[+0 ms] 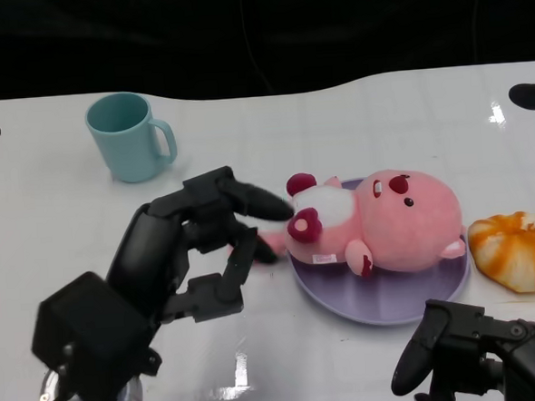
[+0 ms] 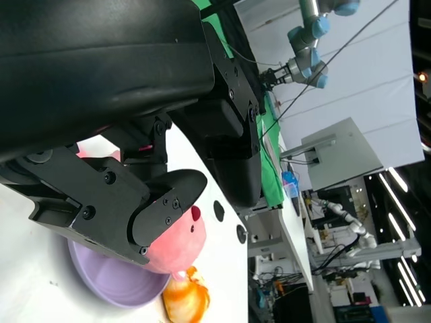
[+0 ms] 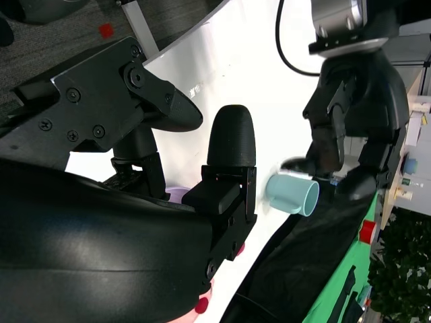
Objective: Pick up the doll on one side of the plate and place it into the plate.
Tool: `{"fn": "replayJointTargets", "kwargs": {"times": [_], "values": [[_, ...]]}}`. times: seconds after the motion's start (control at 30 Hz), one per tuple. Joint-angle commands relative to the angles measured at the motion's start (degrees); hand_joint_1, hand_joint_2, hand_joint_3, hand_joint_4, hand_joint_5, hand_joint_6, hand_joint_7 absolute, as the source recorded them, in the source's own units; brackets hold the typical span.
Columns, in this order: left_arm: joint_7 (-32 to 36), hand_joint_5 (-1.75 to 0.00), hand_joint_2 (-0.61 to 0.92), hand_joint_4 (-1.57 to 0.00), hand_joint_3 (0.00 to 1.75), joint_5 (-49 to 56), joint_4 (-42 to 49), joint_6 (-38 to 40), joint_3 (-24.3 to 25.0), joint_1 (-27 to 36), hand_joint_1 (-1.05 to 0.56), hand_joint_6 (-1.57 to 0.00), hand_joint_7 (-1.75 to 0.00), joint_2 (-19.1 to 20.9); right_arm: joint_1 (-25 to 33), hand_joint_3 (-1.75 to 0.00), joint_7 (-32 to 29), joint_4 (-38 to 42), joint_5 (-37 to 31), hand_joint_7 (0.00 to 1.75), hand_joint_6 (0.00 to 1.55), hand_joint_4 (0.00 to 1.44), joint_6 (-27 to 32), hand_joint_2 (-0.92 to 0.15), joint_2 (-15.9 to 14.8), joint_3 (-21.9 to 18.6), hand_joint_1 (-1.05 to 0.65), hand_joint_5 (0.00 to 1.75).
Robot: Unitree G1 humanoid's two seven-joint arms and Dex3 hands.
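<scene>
A pink plush doll point(image 1: 387, 220) with dark red feet lies on its side in the purple plate point(image 1: 392, 306), its tail end over the plate's left rim. My left hand point(image 1: 206, 241) is right at that end, fingers partly open above the doll's tail and clear of it, with no firm grip showing. The left wrist view shows the doll point(image 2: 178, 245) and plate point(image 2: 114, 282) just past the fingers. My right hand point(image 1: 467, 347) hangs low at the front right, below the plate, holding nothing.
A teal mug point(image 1: 129, 136) stands at the back left of the white table, also seen in the right wrist view point(image 3: 293, 194). An orange-and-white striped soft toy point(image 1: 520, 250) lies right of the plate. Black holes mark the table's far corners.
</scene>
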Motion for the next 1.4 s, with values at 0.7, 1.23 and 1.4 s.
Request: {"fn": "replayJointTargets", "kwargs": {"times": [0.7, 1.23, 1.4], "values": [[3.6, -1.75, 0.43, -0.84, 1.45, -32.2, -29.2, 43.8, 10.7, 18.3, -0.13, -0.71, -1.67, 4.2, -0.8, -1.08, 0.2, 0.5, 0.7, 1.39, 0.57, 0.64, -0.2, -0.55, -0.3, -0.7, -0.14, 1.69], [4.4, -1.75, 0.5, -0.77, 1.29, -36.6, -23.0, 47.2, 10.7, 17.3, -0.15, -0.64, -1.69, 5.3, 0.1, -1.07, 1.4, 1.6, 1.1, 1.38, 0.57, 0.65, -2.5, -0.55, -0.6, -2.5, -0.12, 1.68], [4.5, -1.75, 0.47, -0.79, 1.31, -36.8, -22.7, 47.3, 10.3, 17.2, -0.15, -0.65, -1.69, 5.4, 0.5, -1.07, 1.7, 1.6, 0.9, 1.38, 0.56, 0.65, -2.9, -0.56, -0.8, -2.8, -0.12, 1.69]]}}
